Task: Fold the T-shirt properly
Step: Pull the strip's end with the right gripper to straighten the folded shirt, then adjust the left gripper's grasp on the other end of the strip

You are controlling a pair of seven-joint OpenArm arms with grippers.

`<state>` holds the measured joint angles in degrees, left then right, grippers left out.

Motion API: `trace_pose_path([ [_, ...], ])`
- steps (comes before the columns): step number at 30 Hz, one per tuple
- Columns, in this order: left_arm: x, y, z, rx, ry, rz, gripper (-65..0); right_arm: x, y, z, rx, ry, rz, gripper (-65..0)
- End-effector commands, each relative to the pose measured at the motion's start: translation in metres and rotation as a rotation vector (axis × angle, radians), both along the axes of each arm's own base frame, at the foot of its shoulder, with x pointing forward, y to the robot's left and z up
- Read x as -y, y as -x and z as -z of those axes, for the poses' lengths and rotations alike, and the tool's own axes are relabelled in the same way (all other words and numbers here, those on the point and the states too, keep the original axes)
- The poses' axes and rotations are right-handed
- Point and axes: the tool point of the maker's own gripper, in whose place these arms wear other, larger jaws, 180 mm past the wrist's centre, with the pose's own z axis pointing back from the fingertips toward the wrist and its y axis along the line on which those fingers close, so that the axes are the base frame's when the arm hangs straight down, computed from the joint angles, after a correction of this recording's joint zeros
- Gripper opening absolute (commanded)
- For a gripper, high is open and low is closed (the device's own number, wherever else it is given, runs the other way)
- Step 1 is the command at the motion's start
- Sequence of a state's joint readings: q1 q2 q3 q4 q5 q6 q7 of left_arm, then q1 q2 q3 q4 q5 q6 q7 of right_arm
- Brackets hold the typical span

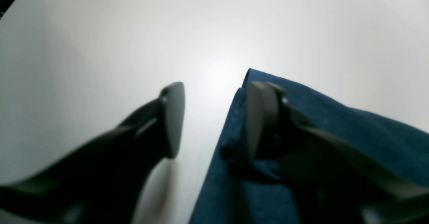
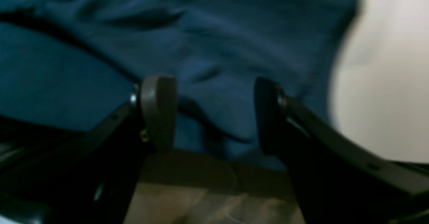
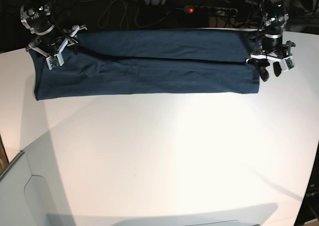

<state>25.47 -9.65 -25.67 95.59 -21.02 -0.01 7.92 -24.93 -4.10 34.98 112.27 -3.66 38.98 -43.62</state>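
- White flat counter: nearest the camera.
- Dark navy-blue cotton T-shirt: folded into a long band at the counter's far edge, long axis left to right.
- Left gripper: fingers spread, astride the shirt's end.
- Right gripper: fingers spread over cloth.

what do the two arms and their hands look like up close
Both hands, left hand and right hand, have black tapering fingers ending in rounded grey-brown oval pads, each with a small silver screw. In the base view, white brackets with small green boards sit at the wrists.
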Motion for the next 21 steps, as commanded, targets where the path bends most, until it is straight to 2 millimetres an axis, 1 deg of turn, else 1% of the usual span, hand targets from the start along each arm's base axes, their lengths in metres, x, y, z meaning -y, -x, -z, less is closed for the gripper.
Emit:
trace_pose_path([
  [1,-0.001,0.000,-0.007,0.021,-0.016,0.009,-31.7,0.001,-0.001,0.001,0.006,-0.004,-0.016,-30.7],
  [3,0.001,0.004,-0.004,0.009,-0.012,0.013,-29.5,0.003,-0.005,0.011,-0.007,-0.026,-0.002,-30.7],
  [5,0.007,0.004,-0.001,0.001,-0.003,0.027,-29.6,0.005,-0.004,0.020,-0.030,-0.040,0.005,-30.7],
  [7,0.013,0.005,0.004,-0.009,0.008,0.039,-29.6,0.009,-0.002,0.024,-0.046,-0.036,-0.003,-30.7],
  [9,0.018,0.010,0.012,-0.035,0.018,0.050,-29.6,0.010,-0.001,0.026,-0.052,-0.036,-0.003,-30.7],
  [13,0.022,0.012,0.016,-0.043,0.030,0.052,-29.6,0.009,-0.002,0.025,-0.050,-0.035,-0.005,-30.7],
  [15,0.021,0.012,0.014,-0.038,0.027,0.048,-29.6,0.009,-0.002,0.025,-0.050,-0.035,-0.005,-30.7],
  [17,0.021,0.008,0.008,-0.021,0.021,0.053,-29.6,0.009,-0.002,0.026,-0.051,-0.036,-0.005,-30.7],
  [19,0.023,0.002,0.000,0.006,0.023,0.058,-29.6,0.009,-0.002,0.026,-0.051,-0.036,-0.005,-30.7],
  [21,0.025,-0.009,-0.009,0.048,0.050,0.058,-29.6,0.009,-0.002,0.026,-0.051,-0.037,-0.006,-30.7],
])
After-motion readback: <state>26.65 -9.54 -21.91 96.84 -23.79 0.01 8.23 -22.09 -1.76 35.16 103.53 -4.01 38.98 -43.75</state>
